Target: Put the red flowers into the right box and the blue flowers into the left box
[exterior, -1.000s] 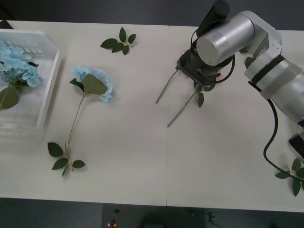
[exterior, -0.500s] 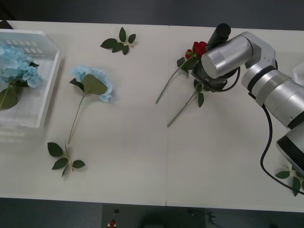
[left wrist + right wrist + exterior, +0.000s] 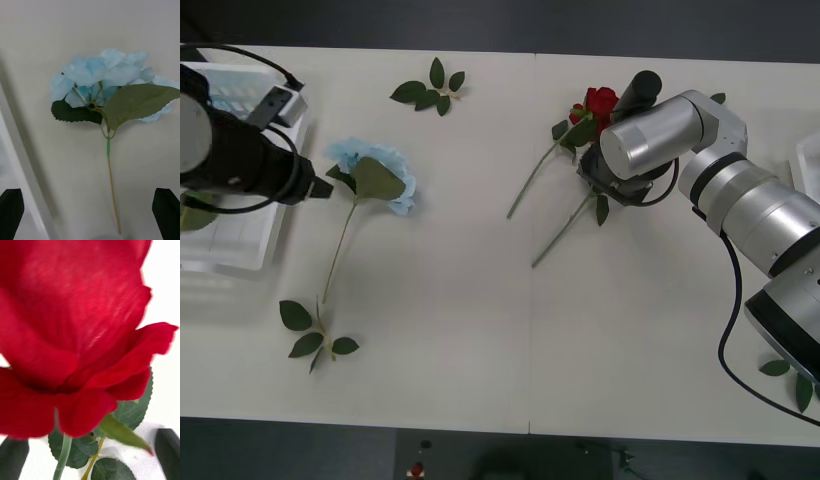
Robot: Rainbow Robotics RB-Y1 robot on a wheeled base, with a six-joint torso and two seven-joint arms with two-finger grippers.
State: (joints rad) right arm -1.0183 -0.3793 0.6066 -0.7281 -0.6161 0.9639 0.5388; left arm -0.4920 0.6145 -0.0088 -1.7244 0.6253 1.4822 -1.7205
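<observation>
One blue flower (image 3: 380, 170) lies on the table beside the left box (image 3: 240, 255), stem toward the front edge. My left gripper (image 3: 318, 187) hovers just left of it, open, its black fingers (image 3: 11, 213) apart with the bloom (image 3: 105, 78) ahead of them. A red flower (image 3: 600, 101) lies at the back of the table, next to my right wrist. My right gripper (image 3: 608, 185) is low over a second rose (image 3: 75, 337), whose stem (image 3: 560, 230) sticks out from under it. Its fingers (image 3: 168, 452) stand apart at either side of that rose's leaves. The right box (image 3: 809, 160) shows as a rim.
Loose leaf sprigs lie at the back (image 3: 430, 90), at the front left (image 3: 315, 335) and at the front right (image 3: 795, 375). A green leaf (image 3: 192, 215) shows inside the left box under my left arm. The box's rim (image 3: 15, 180) runs close beside my left gripper.
My left arm has come into view over the left box, reaching toward the blue flower. My right arm has shifted forward, uncovering one rose's head. The stems have not moved.
</observation>
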